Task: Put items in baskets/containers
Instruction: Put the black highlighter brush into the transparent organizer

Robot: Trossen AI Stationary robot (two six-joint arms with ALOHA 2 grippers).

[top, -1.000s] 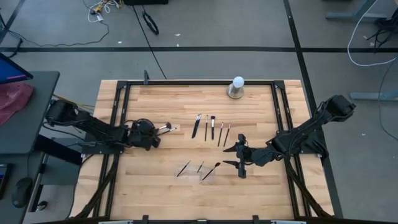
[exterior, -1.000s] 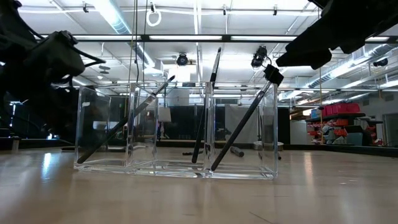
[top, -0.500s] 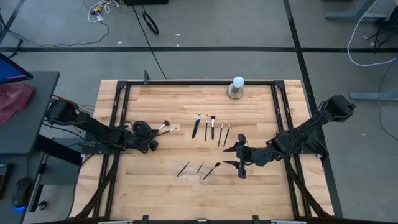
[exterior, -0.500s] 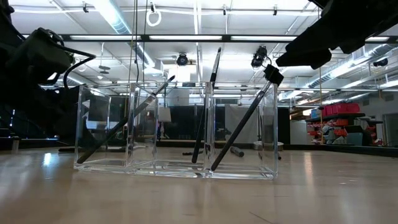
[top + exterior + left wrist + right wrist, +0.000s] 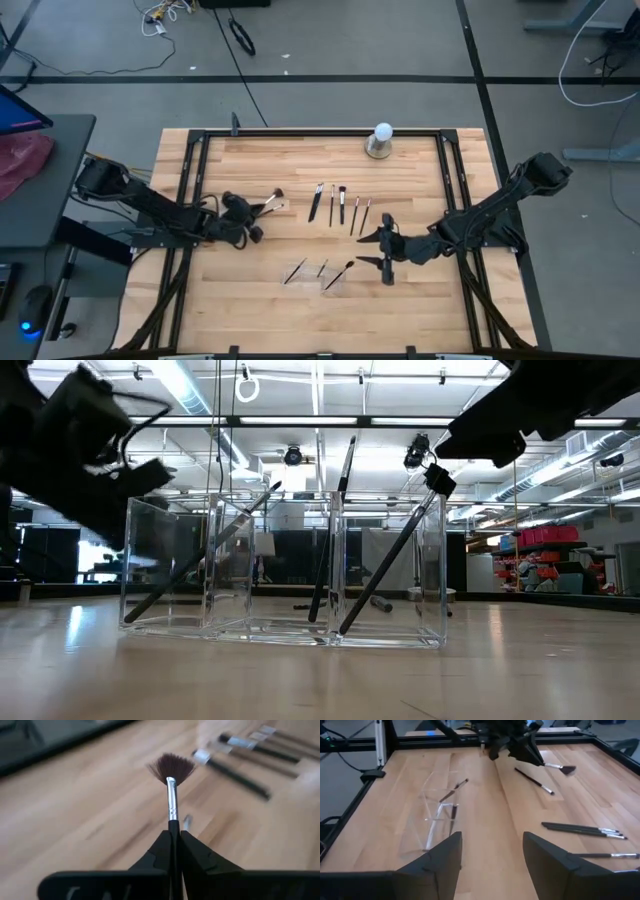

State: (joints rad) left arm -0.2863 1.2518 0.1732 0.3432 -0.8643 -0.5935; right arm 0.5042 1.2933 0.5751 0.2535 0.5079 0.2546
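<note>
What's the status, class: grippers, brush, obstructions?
Left gripper shut on fan brush, lifted off table. Right gripper open beside clear tray. Path clear.

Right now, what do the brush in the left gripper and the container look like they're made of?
The fan brush held in the left gripper shows soft brown bristles, a shiny ferrule that looks like metal, and a dark handle, probably plastic or painted wood. The container looks like clear rigid plastic, likely acrylic: see-through walls with bright edges and dividers, and three brushes leaning inside.
</note>
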